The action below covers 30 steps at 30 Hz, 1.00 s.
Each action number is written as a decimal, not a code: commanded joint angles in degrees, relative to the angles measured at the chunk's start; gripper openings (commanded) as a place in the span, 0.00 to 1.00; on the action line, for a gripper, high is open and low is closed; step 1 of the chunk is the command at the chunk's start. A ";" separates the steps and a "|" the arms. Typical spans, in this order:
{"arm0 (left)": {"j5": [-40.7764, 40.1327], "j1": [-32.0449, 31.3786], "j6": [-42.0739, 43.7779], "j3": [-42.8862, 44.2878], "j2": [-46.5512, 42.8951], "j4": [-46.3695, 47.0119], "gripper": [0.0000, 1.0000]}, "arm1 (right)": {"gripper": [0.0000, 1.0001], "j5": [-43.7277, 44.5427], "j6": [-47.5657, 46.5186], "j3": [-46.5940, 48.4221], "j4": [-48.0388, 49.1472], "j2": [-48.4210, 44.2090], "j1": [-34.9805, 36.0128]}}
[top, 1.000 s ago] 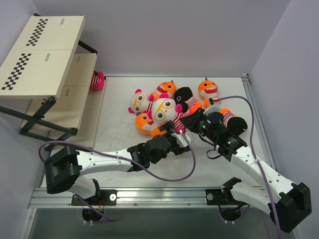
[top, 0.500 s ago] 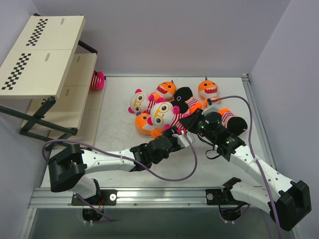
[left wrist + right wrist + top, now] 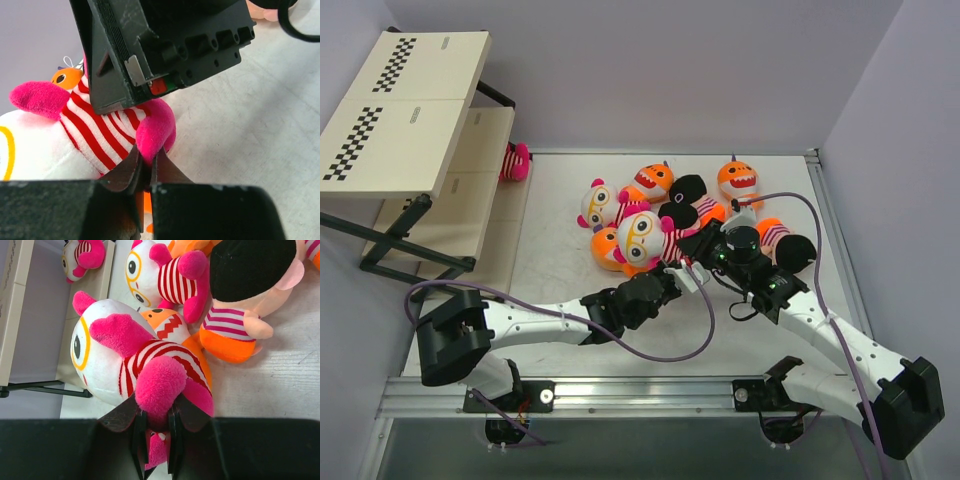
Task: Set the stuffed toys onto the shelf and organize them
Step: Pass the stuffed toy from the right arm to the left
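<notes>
I record my left gripper closed, its fingertips nipping a pink foot of the large striped doll just below the centre of the overhead frame. My right gripper is likewise closed and clamps another pink limb of the same doll from the right. In the right wrist view the plush bulges out between the two fingers. The doll is held up in the air above an orange shark at the near edge of the toy cluster on the table. Behind it lie a second striped doll, two further sharks and a black-headed doll. The shelf stands in the upper left of the frame, well apart from both grippers. A small striped doll sits at the right edge of its lower board. Whether it lies on the board or just beside it I cannot tell.
</notes>
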 commanded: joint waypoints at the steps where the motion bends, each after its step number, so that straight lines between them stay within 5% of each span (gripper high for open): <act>1: 1.12 -0.34 -1.08 -0.63 -2.19 3.16 0.02 | 0.12 -0.22 1.05 1.05 5.61 -0.60 1.08; 8: -1.17 -0.08 -0.11 -1.77 -4.65 0.09 0.02 | 0.64 1.45 -1.14 2.54 3.59 -2.71 0.99; 14: -4.15 0.36 0.68 -1.86 -7.02 -5.09 0.02 | 0.90 4.09 -4.48 5.88 0.87 -4.29 0.99; 19: -6.61 1.42 1.12 -0.63 -10.10 -11.42 0.02 | 0.99 6.89 -6.33 7.29 -1.07 -6.66 0.99; 25: -8.20 4.66 2.52 1.30 -14.23 -19.51 0.02 | 0.99 11.11 -10.10 9.23 -4.67 -9.57 0.81; 30: -5.04 14.04 2.35 4.28 -15.55 -29.44 0.02 | 0.99 15.34 -12.40 8.70 -8.54 -12.55 0.29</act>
